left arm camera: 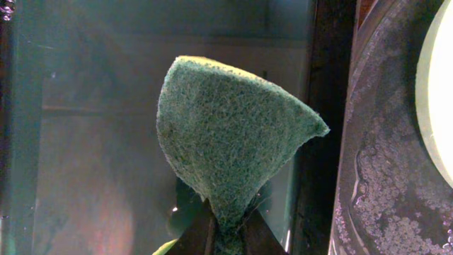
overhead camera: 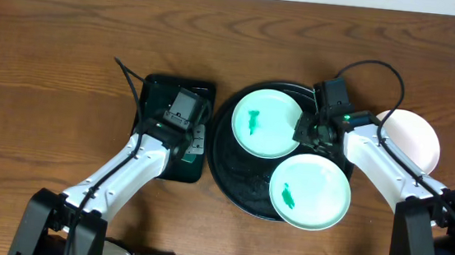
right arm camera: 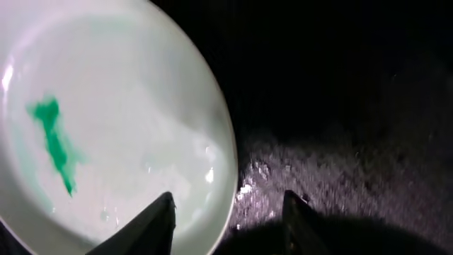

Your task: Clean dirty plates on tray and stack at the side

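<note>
Two mint-green plates lie on the round black tray (overhead camera: 235,182): a far one (overhead camera: 267,123) and a near one (overhead camera: 310,192), each with a green smear. A white plate (overhead camera: 415,137) sits on the table at the right. My right gripper (overhead camera: 305,133) is open and straddles the far plate's right rim (right arm camera: 225,152), one finger over the plate, one over the tray (right arm camera: 354,142). My left gripper (overhead camera: 181,113) is shut on a green scouring sponge (left arm camera: 226,134) and holds it above the small rectangular tray (overhead camera: 152,96).
The rectangular black tray (left arm camera: 85,142) holds a film of water. The round tray's wet surface (left arm camera: 382,170) and a plate edge (left arm camera: 437,92) show at the right of the left wrist view. Bare wooden table lies all around.
</note>
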Tool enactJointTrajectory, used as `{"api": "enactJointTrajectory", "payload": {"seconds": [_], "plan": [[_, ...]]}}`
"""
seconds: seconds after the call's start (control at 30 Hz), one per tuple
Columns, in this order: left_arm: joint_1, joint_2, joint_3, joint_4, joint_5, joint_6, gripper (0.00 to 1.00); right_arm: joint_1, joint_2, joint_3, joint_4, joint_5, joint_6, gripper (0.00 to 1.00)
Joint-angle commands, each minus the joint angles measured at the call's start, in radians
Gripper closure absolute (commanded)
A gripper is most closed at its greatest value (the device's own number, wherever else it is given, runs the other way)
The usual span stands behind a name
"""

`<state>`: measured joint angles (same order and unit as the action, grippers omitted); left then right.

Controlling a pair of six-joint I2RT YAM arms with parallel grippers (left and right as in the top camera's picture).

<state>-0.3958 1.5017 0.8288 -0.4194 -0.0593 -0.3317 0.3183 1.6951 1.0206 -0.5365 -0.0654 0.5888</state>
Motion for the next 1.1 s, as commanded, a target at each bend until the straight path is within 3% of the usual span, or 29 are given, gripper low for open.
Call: {"api": "enactJointTrajectory", "payload": {"seconds": [0.0,0.23,0.27,0.37,0.47,0.57,0.87,0.93,1.07], "plan": [[-0.002,0.003,-0.007,-0.001,-0.021,0.017,0.91,-0.003,0.007,0.005,0.006,0.034,-0.089,0.56],[-0.002,0.003,-0.007,0.003,-0.021,0.017,0.91,-0.045,0.007,0.192,-0.158,0.026,-0.219,0.49],[-0.002,0.003,-0.007,0.003,-0.021,0.017,0.86,-0.050,0.007,0.212,-0.177,0.020,-0.230,0.49],[-0.002,0.003,-0.007,0.002,-0.021,0.017,0.84,-0.064,0.007,0.245,-0.211,0.015,-0.266,0.48],[-0.002,0.003,-0.007,-0.008,-0.021,0.018,0.92,-0.066,0.010,0.226,-0.212,0.015,-0.273,0.47],[-0.002,0.003,-0.007,-0.009,-0.021,0.018,0.93,-0.064,0.011,0.192,-0.186,0.011,-0.297,0.48],[-0.002,0.003,-0.007,-0.008,-0.021,0.017,0.92,-0.049,0.014,0.101,-0.060,0.004,-0.343,0.64],[-0.002,0.003,-0.007,-0.008,-0.021,0.017,0.93,-0.048,0.014,0.095,-0.054,0.005,-0.343,0.73],[-0.002,0.003,-0.007,0.000,-0.021,0.017,0.93,-0.041,0.020,0.076,-0.019,0.004,-0.322,0.73]]}}
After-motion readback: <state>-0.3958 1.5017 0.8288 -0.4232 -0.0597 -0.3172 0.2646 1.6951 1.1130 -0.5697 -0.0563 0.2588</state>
